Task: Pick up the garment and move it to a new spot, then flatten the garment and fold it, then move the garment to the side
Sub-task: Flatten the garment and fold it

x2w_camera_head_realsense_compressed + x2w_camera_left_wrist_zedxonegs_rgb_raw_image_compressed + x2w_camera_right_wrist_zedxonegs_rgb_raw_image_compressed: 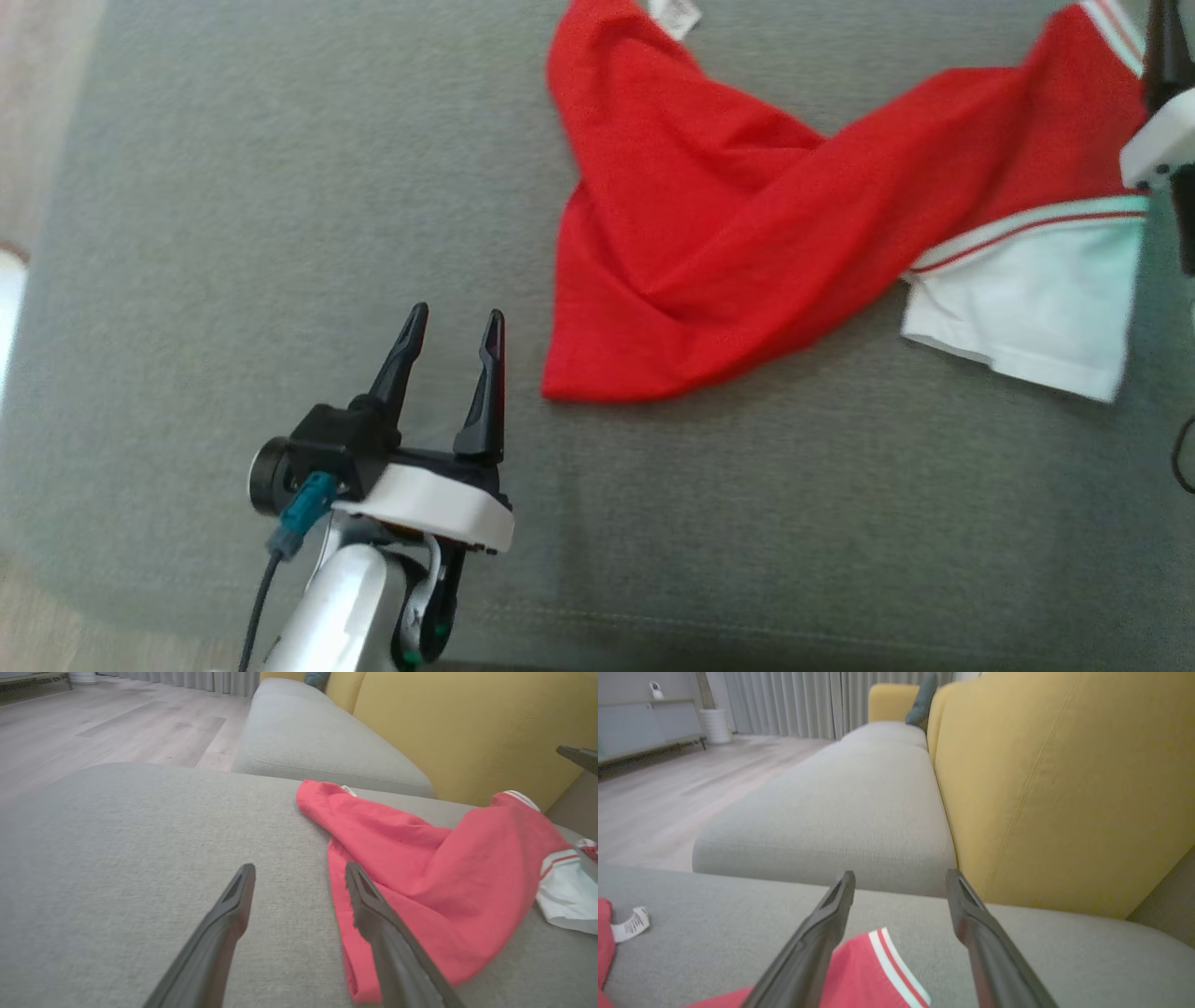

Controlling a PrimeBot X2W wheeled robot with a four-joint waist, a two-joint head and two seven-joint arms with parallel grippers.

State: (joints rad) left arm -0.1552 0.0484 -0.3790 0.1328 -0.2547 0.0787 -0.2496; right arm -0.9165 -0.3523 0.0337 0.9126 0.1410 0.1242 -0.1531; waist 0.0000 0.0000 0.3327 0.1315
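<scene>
A red garment [738, 224] with white panels and red-and-white striped trim lies crumpled on the grey cushion [280, 187], spread from the top centre to the right edge of the head view. My left gripper [455, 322] hovers open over bare cushion just left of the garment's lower corner; in the left wrist view its fingers [301, 870] frame the red cloth's [420, 868] near edge. My right gripper [899, 877] is open above the striped hem [887, 956] at the garment's far right end, with nothing between its fingers. Part of the right arm [1162, 140] shows at the head view's right edge.
A yellow sofa backrest [1064, 788] rises behind the cushion, with another grey seat cushion [859, 807] beyond. A white care label [630, 924] sticks out from the garment's top. Wooden floor [93, 723] lies off the cushion's left side.
</scene>
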